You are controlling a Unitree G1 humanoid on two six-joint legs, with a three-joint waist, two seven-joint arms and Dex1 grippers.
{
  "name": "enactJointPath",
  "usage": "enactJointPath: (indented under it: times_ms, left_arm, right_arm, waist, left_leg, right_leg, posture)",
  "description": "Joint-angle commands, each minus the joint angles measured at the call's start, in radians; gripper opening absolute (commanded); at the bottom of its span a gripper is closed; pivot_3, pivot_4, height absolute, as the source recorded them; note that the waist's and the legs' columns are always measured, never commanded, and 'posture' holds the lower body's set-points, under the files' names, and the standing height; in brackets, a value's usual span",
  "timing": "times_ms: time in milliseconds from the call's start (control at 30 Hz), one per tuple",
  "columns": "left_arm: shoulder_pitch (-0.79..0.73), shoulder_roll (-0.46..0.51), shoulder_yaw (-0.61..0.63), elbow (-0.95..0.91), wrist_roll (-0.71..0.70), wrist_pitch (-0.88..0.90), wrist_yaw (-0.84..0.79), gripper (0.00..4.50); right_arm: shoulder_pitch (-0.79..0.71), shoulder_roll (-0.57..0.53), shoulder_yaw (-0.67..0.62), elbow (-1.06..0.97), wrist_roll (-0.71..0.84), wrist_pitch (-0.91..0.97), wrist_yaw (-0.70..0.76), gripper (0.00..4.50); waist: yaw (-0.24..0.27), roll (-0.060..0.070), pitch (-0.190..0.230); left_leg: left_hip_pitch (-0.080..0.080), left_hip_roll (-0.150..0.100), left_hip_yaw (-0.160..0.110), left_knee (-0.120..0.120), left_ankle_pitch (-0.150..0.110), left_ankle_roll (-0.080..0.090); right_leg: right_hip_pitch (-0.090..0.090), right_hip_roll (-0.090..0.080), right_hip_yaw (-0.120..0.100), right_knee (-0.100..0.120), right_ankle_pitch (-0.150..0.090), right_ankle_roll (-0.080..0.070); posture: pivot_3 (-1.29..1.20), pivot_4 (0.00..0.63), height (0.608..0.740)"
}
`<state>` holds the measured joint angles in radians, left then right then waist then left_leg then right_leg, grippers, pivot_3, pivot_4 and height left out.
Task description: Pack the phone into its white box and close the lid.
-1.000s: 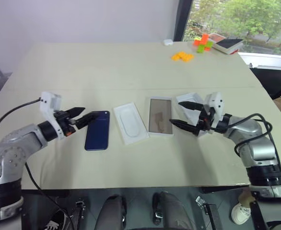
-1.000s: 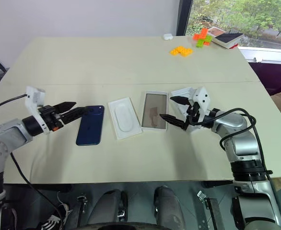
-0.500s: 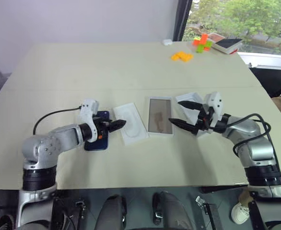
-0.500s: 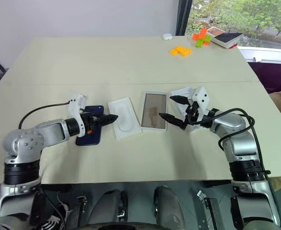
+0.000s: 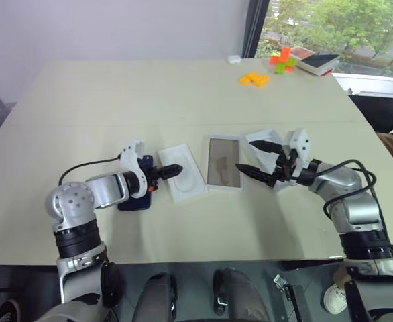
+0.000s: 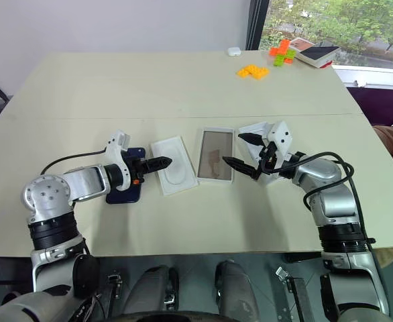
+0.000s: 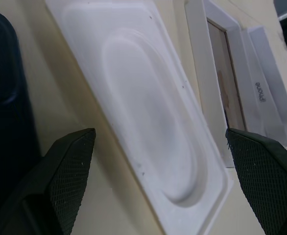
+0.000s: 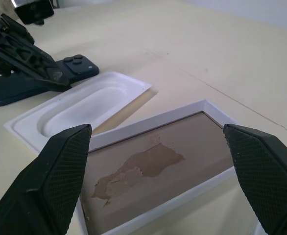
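Note:
The dark navy phone [image 5: 133, 200] lies flat on the table, its camera cluster [image 8: 75, 60] toward the far end. My left gripper [image 5: 172, 170] hangs low over the phone's right side, open and empty, its tips reaching the edge of a flat white insert [image 5: 183, 176] with an oval recess. The white box [image 5: 224, 172], with its tan floor, lies just right of the insert. My right gripper [image 5: 246, 156] stands open and empty above the box's right rim. The lid [image 5: 262, 141] rests behind that gripper, partly hidden by it.
Orange blocks [image 5: 255, 79], orange and green blocks [image 5: 284, 59], a flat red-and-white object [image 5: 319, 62] and a small white thing [image 5: 235, 59] sit at the table's [image 5: 183, 100] far right. The table's front edge runs close below both arms.
My left arm swung right from beside the phone to over it and rolled its wrist, so its tips now reach the insert. The right arm has kept still.

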<state>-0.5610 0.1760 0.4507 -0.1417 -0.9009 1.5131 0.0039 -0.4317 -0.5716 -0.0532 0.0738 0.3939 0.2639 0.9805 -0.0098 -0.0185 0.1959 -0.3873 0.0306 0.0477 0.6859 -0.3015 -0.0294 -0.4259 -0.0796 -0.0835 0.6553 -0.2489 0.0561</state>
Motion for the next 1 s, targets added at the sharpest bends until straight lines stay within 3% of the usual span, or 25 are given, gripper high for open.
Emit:
enactJointPath:
  times_ms: [33,533,667,767,1000]
  left_arm:
    - [-0.027,-0.016,0.021,0.015,0.03,0.03,0.029,4.47]
    - [-0.054,-0.067,0.046,0.028,0.095,0.048,0.022,4.47]
    - [-0.054,-0.085,0.052,0.029,0.11,0.05,0.021,3.32]
    - [-0.055,-0.087,0.051,0.021,0.122,0.057,0.015,1.79]
    - [-0.066,-0.067,0.072,0.022,0.136,0.081,-0.015,1.79]
  right_arm:
    - [-0.016,0.002,-0.011,-0.014,-0.002,-0.028,-0.005,4.5]
    - [-0.022,0.015,-0.01,-0.023,-0.008,-0.029,-0.018,4.5]
    - [-0.021,0.017,-0.009,-0.025,-0.008,-0.028,-0.02,4.5]
    - [-0.02,0.017,-0.008,-0.03,-0.007,-0.025,-0.022,4.5]
    - [-0.017,0.024,-0.005,-0.038,-0.006,-0.023,-0.029,4.5]
  waist:
    - [0.001,0.0,0.0]
    - [0.002,0.0,0.0]
    - [0.002,0.0,0.0]
    - [0.002,0.0,0.0]
    - [0.001,0.0,0.0]
  left_leg:
    - [0.0,0.0,0.0,0.0,0.0,0.0]
    - [0.001,0.0,0.0,0.0,0.001,0.0]
    - [0.001,0.0,0.0,0.0,0.002,0.0]
    - [0.0,0.0,0.0,0.0,0.002,-0.001]
    - [0.0,0.0,-0.001,0.0,0.002,-0.001]
  right_leg:
    - [0.0,0.0,0.0,0.0,0.0,0.0]
    - [0.001,0.0,0.0,0.0,0.0,0.0]
    - [0.001,0.0,0.0,0.0,0.0,0.0]
    - [0.001,0.0,0.0,0.0,0.0,0.0]
    - [0.001,0.0,0.0,0.0,0.0,0.0]
  posture:
    - [0.0,0.15,0.74]
    - [0.0,0.15,0.74]
    - [0.0,0.15,0.74]
    - [0.0,0.15,0.74]
    - [0.0,0.15,0.74]
